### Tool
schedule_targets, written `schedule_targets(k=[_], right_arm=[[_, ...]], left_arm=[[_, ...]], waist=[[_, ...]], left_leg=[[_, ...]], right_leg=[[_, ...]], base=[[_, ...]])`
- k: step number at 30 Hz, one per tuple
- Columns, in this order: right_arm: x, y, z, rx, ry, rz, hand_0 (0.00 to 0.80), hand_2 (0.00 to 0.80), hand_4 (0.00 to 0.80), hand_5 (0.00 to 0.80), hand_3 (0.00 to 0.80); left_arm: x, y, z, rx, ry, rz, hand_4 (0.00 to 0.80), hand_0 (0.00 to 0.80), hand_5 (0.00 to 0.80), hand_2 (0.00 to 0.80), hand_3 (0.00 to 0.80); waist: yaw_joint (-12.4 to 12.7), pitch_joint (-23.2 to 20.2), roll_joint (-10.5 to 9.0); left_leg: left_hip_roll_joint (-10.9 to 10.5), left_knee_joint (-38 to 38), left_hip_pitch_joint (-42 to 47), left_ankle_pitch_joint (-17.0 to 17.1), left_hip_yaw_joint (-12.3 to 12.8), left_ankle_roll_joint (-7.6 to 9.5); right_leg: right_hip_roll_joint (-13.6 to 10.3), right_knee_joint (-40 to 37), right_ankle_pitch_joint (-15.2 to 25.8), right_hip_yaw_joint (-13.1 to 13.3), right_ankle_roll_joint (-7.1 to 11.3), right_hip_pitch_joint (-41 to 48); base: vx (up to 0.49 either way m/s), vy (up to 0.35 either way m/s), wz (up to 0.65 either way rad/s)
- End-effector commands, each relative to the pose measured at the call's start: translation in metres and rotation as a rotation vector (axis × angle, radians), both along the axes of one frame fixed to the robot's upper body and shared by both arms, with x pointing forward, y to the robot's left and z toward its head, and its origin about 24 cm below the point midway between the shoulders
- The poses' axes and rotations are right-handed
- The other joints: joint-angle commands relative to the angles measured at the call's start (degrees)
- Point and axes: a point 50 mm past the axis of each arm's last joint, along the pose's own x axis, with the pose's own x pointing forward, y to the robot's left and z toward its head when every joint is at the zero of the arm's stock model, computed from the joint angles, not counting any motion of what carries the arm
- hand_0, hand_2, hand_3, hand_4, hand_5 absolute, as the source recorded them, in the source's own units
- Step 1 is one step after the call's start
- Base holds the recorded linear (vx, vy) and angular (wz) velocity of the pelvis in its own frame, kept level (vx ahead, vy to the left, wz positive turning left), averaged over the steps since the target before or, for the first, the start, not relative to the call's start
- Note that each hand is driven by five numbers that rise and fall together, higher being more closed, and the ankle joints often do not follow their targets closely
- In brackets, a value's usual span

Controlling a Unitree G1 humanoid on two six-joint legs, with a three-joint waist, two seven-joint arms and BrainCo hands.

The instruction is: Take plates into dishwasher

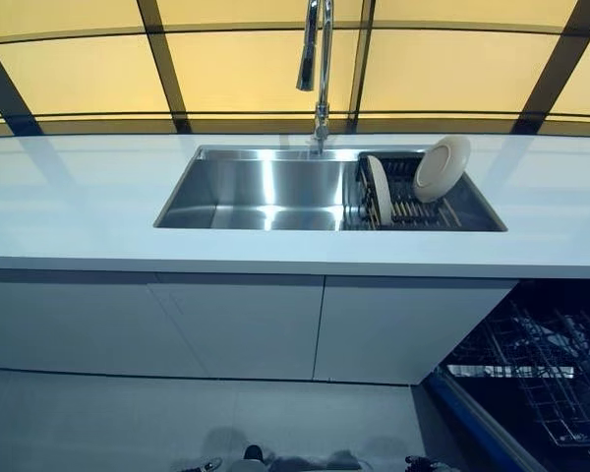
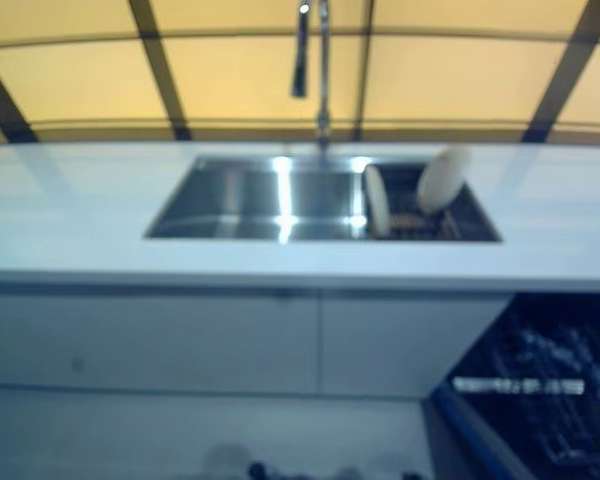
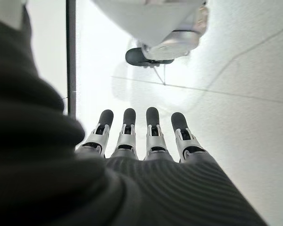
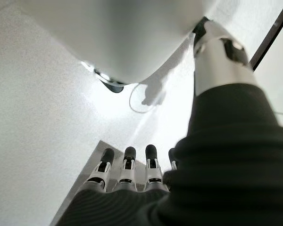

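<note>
The left hand [image 3: 146, 141] shows clearly only in its own wrist view, hanging over the pale floor [image 3: 254, 70] with its fingers [image 3: 152, 123] straight and side by side, holding nothing. The right hand [image 4: 127, 174] is likewise seen clearly only from its wrist, fingers [image 4: 129, 160] extended and relaxed over the same light floor, empty as well. Neither hand appears above the bottom edge of the head views, so both are well apart from the dishes.

Up on the white tabletop [image 1: 79, 206] a steel sink [image 1: 265, 187] is set in, with a tall tap [image 1: 320, 59] rising behind it. The right part of the sink holds a dark dish rack [image 1: 413, 202]. Two cream plates stand in that rack: one plate [image 1: 379, 189] on edge at the rack's left side, nearly upright, and a second plate [image 1: 442, 167] tilted back against the rack's far right corner, its rim rising above the level of the tabletop. The two are near each other but not touching.

Below the tabletop run white cabinet doors [image 1: 246, 324]. To their right the dishwasher [image 1: 531, 374] is open, its wire basket [image 1: 560, 383] pulled out, and no plate can be made out in it
</note>
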Motion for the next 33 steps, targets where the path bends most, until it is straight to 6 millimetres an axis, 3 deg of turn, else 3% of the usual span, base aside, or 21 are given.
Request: schedule_targets(k=[1, 4, 6, 7, 9, 10, 11, 12, 14, 15, 18, 20, 23, 30, 31, 32, 33], right_arm=[[0.037, -0.003, 0.011, -0.001, -0.087, 0.033, 0.0, 0.0, 0.0, 0.0, 0.0], [0.042, -0.003, 0.013, -0.011, -0.108, 0.01, 0.0, 0.0, 0.0, 0.0, 0.0], [0.042, -0.004, 0.013, -0.003, -0.125, -0.02, 0.0, 0.0, 0.0, 0.0, 0.0], [0.043, -0.006, 0.014, -0.002, -0.148, -0.035, 0.0, 0.0, 0.0, 0.0, 0.0], [0.047, -0.008, 0.016, -0.01, -0.182, -0.028, 0.0, 0.0, 0.0, 0.0, 0.0], [0.048, -0.008, 0.017, -0.006, -0.197, -0.037, 0.0, 0.0, 0.0, 0.0, 0.0], [0.047, -0.008, 0.016, 0.003, -0.2, -0.039, 0.0, 0.0, 0.0, 0.0, 0.0], [0.048, -0.006, 0.017, 0.011, -0.208, -0.034, 0.0, 0.0, 0.0, 0.0, 0.0], [0.056, -0.004, 0.019, 0.01, -0.238, 0.002, 0.0, 0.0, 0.0, 0.0, 0.0], [0.061, -0.003, 0.021, -0.003, -0.255, 0.024, 0.0, 0.0, 0.0, 0.0, 0.0], [0.059, -0.001, 0.02, -0.02, -0.232, 0.061, 0.0, 0.0, 0.0, 0.0, 0.0], [0.056, -0.003, 0.019, 0.014, -0.232, 0.023, 0.0, 0.0, 0.0, 0.0, 0.0], [0.06, -0.005, 0.021, 0.0, -0.221, 0.039, 0.0, 0.0, 0.0, 0.0, 0.0], [0.066, 0.004, 0.022, 0.074, -0.189, 0.148, 0.0, 0.0, 0.0, 0.0, 0.0], [0.071, 0.006, 0.026, 0.093, -0.175, 0.289, 0.0, 0.0, 0.0, 0.0, 0.0], [0.071, 0.006, 0.026, 0.094, -0.175, 0.29, 0.0, 0.0, 0.0, 0.0, 0.0], [0.081, 0.012, 0.035, 0.144, -0.182, 0.494, 0.0, 0.0, 0.0, 0.0, 0.0]], left_arm=[[0.023, 0.003, 0.005, 0.042, -0.036, -0.064, 0.0, 0.0, 0.0, 0.0, 0.0], [0.027, 0.006, 0.006, 0.052, -0.043, -0.077, 0.0, 0.0, 0.0, 0.0, 0.0], [0.031, 0.008, 0.008, 0.06, -0.036, -0.129, 0.0, 0.0, 0.0, 0.0, 0.0], [0.032, 0.01, 0.008, 0.057, -0.03, -0.167, 0.0, 0.0, 0.0, 0.0, 0.0], [0.031, 0.012, 0.009, 0.055, -0.021, -0.21, 0.0, 0.0, 0.0, 0.0, 0.0], [0.034, 0.015, 0.01, 0.065, -0.026, -0.218, 0.0, 0.0, 0.0, 0.0, 0.0], [0.035, 0.017, 0.011, 0.071, -0.031, -0.22, 0.0, 0.0, 0.0, 0.0, 0.0], [0.038, 0.018, 0.012, 0.076, -0.036, -0.226, 0.0, 0.0, 0.0, 0.0, 0.0], [0.045, 0.021, 0.015, 0.083, -0.064, -0.224, 0.0, 0.0, 0.0, 0.0, 0.0], [0.047, 0.02, 0.015, 0.077, -0.08, -0.202, 0.0, 0.0, 0.0, 0.0, 0.0], [0.046, 0.014, 0.013, 0.066, -0.105, -0.131, 0.0, 0.0, 0.0, 0.0, 0.0], [0.052, 0.0, 0.012, -0.001, -0.121, -0.226, 0.0, 0.0, 0.0, 0.0, 0.0], [0.055, -0.015, 0.009, -0.024, -0.105, -0.304, 0.0, 0.0, 0.0, 0.0, 0.0], [0.035, 0.003, 0.008, 0.056, -0.019, -0.268, 0.0, 0.0, 0.0, 0.0, 0.0], [0.03, 0.013, 0.009, 0.078, -0.001, -0.264, 0.0, 0.0, 0.0, 0.0, 0.0], [0.03, 0.013, 0.009, 0.078, -0.001, -0.264, 0.0, 0.0, 0.0, 0.0, 0.0], [0.029, 0.02, 0.011, 0.097, -0.003, -0.243, 0.0, 0.0, 0.0, 0.0, 0.0]], waist=[[0.85, 3.68, -1.48], [0.75, 3.43, -1.46], [-0.15, 3.13, -1.25], [-1.37, 3.36, -0.52], [-3.6, 4.23, 0.6], [-5.07, 4.32, 0.85], [-5.92, 4.5, 0.78], [-6.85, 4.49, 0.12], [-8.42, 5.08, -0.26], [-8.75, 5.42, -0.39], [-8.8, 4.58, -0.75], [-8.01, 3.92, -1.88], [-7.68, 3.07, -2.15], [-6.89, 2.42, -1.55], [-6.75, 2.49, -2.0], [-6.83, 2.34, -2.08], [-5.99, 3.0, -3.39]], left_leg=[[1.41, 8.57, -7.22, -2.18, -3.84, 0.61], [0.16, 10.45, -7.24, -4.08, -2.35, 2.11], [-1.94, 8.51, -4.83, -4.4, -1.8, 3.88], [-2.94, 6.43, -2.26, -4.64, -2.53, 4.72], [-3.38, 2.54, 2.6, -4.42, -4.1, 5.13], [-3.38, 0.3, 4.27, -3.84, -5.75, 4.89], [-3.48, -0.63, 5.2, -3.66, -6.78, 4.71], [-4.15, -1.67, 6.32, -4.29, -7.72, 4.55], [-5.02, -3.08, 9.12, -6.51, -8.28, 4.15], [-4.72, -2.95, 9.78, -7.84, -7.51, 4.61], [-3.6, -0.16, 9.59, -8.42, -6.88, 3.98], [-2.53, 1.09, 8.86, -7.8, -5.14, 3.29], [-1.49, -0.42, 8.33, -7.08, -4.09, 2.39], [-0.66, -1.46, 10.74, -7.63, -2.19, 1.11], [0.23, 5.88, 9.84, -6.6, -2.75, 0.17], [0.15, 5.87, 9.6, -6.47, -2.83, 0.18], [0.68, 16.9, 3.99, -1.51, -5.17, -0.51]], right_leg=[[-4.96, -3.45, 6.76, 0.6, 1.23, 4.65], [-6.63, -0.99, 6.88, 0.45, 1.75, 4.5], [-9.05, 8.99, 13.17, 1.79, 2.16, 1.03], [-9.01, 15.67, 16.58, 3.68, 2.27, -4.09], [-5.41, 19.56, 16.65, 6.12, 1.2, -11.17], [-1.72, 14.82, 14.5, 6.81, 0.4, -12.2], [-0.23, 10.94, 13.69, 7.07, 0.08, -11.9], [0.38, 4.15, 15.67, 7.56, 0.56, -13.0], [0.3, -2.74, 21.6, 6.75, 1.69, -17.88], [0.33, -3.36, 20.89, 5.83, 1.66, -18.05], [1.73, -1.92, 18.04, 6.64, 0.46, -15.48], [1.26, -5.15, 17.43, 4.73, -0.39, -10.92], [1.18, -8.91, 17.97, 4.17, -0.33, -9.49], [0.25, -6.91, 16.44, 0.84, -0.19, -9.16], [1.19, -6.51, 15.13, 0.73, -2.01, -8.31], [1.11, -6.52, 15.19, 0.67, -2.01, -8.5], [1.82, -7.09, 14.65, 1.19, -3.68, -6.69]], base=[[0.104, 0.09, -0.04], [0.126, 0.13, -0.09], [0.204, 0.202, 0.03], [0.245, 0.204, 0.0], [0.292, 0.08, 0.08], [0.312, -0.09, 0.24], [0.331, -0.194, 0.32], [0.315, -0.255, 0.27], [0.299, -0.271, 0.29], [0.251, -0.214, 0.24], [0.149, -0.105, 0.42], [0.248, -0.128, 0.43], [0.138, -0.041, 0.18], [0.105, -0.016, -0.12], [0.055, -0.043, -0.07], [0.069, -0.129, -0.05], [0.046, -0.151, 0.02]])
